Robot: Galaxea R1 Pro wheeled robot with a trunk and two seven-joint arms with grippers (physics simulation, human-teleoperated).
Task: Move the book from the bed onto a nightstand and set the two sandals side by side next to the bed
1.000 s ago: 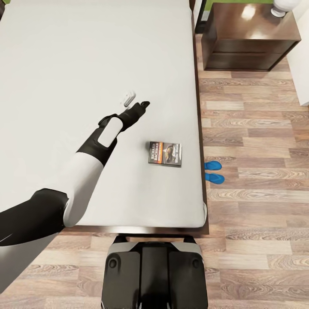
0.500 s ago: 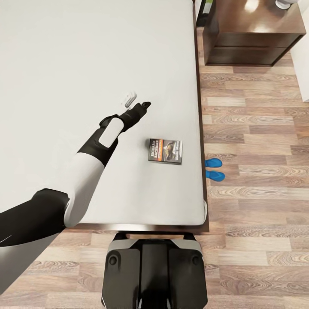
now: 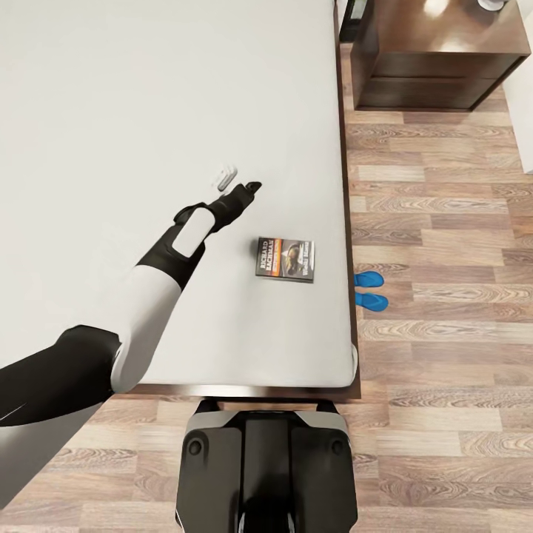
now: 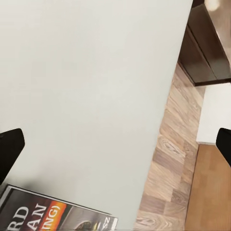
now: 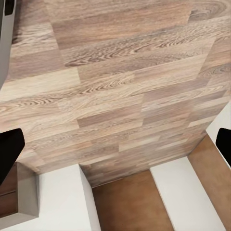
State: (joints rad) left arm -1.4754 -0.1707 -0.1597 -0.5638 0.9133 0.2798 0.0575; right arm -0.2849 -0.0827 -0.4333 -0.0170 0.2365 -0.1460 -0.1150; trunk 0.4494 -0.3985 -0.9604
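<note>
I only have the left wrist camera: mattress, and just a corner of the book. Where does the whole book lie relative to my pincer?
Observer: In the head view, the book lies flat on the bed. It is nearer the robot than the left pincer and close to the bed's right edge.
Operator: What about the sandals?
Observer: Both sandals sit side by side on the floor, right beside the bed and level with the book.
Operator: And my other arm?
Observer: The right wrist view shows the right pincer open, holding nothing, above wood floor.
</note>
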